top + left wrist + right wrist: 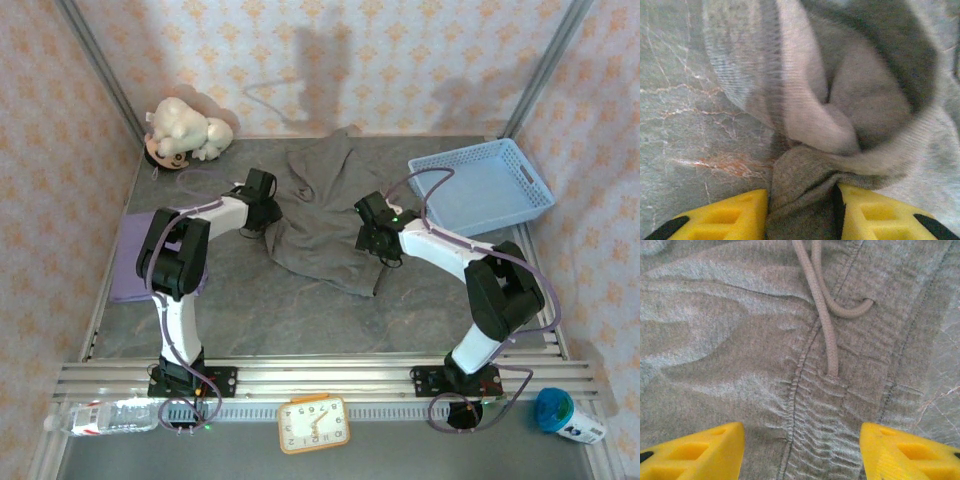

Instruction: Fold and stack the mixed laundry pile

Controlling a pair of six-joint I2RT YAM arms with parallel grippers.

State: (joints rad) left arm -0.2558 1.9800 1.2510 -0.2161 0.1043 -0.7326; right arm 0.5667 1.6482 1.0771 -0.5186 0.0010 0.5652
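The task looks roughly half done. The lilac garment (128,262) lies as a flat, neat rectangle well off to the outer side of the left gripper (800,196), partly hidden under that arm. By its shape it counts as folded and set down as the base of the stack.

The grey garment (320,215) is not yet folded. It sprawls, creased and uneven, on the table (300,310) in the stretch between the two grippers, one lobe reaching away beyond them.

The left gripper's jaws stand narrow and pinch a bunch of grey cloth. Directly ahead of them a ribbed cuff (790,100) curls over on itself. The right gripper (801,430) has its jaws wide with nothing clamped. The garment's gathered, elastic-looking hem lies flat between and below them, and a drawstring (827,335) loops just ahead of the gap.

What appears to remain is for the right side to take hold, for the grey piece to be spread and smoothed, folded down, and then carried across onto the lilac one.
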